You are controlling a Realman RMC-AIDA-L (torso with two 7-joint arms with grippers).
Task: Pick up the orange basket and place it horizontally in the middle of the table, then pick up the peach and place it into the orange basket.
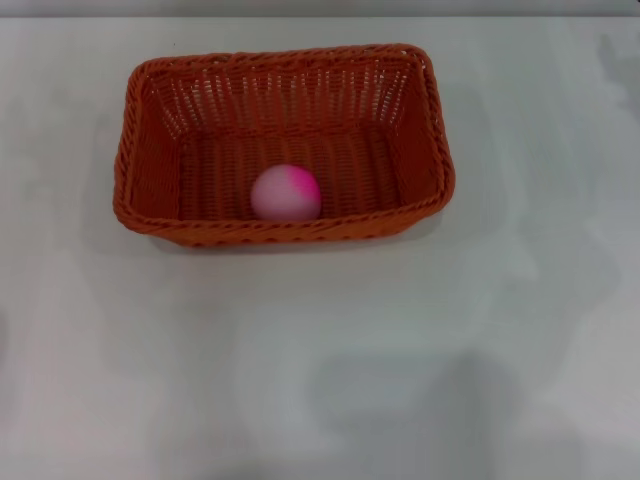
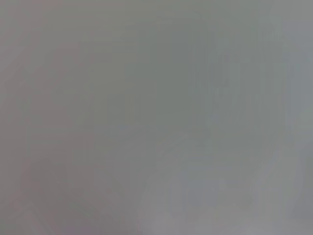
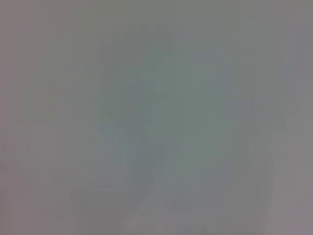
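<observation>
The orange basket [image 1: 150, 215] lies lengthwise across the middle of the white table [image 1: 320, 360] in the head view, a little toward the far side. The peach [image 1: 286, 193], pink on one side and whitish on the other, rests on the basket's floor close to its near wall. Neither gripper nor any arm appears in the head view. Both wrist views hold only a plain grey surface, with no fingers, basket or peach in them.
Bare white tabletop surrounds the basket on all sides, with the widest stretch toward the near edge. The table's far edge runs along the top of the head view.
</observation>
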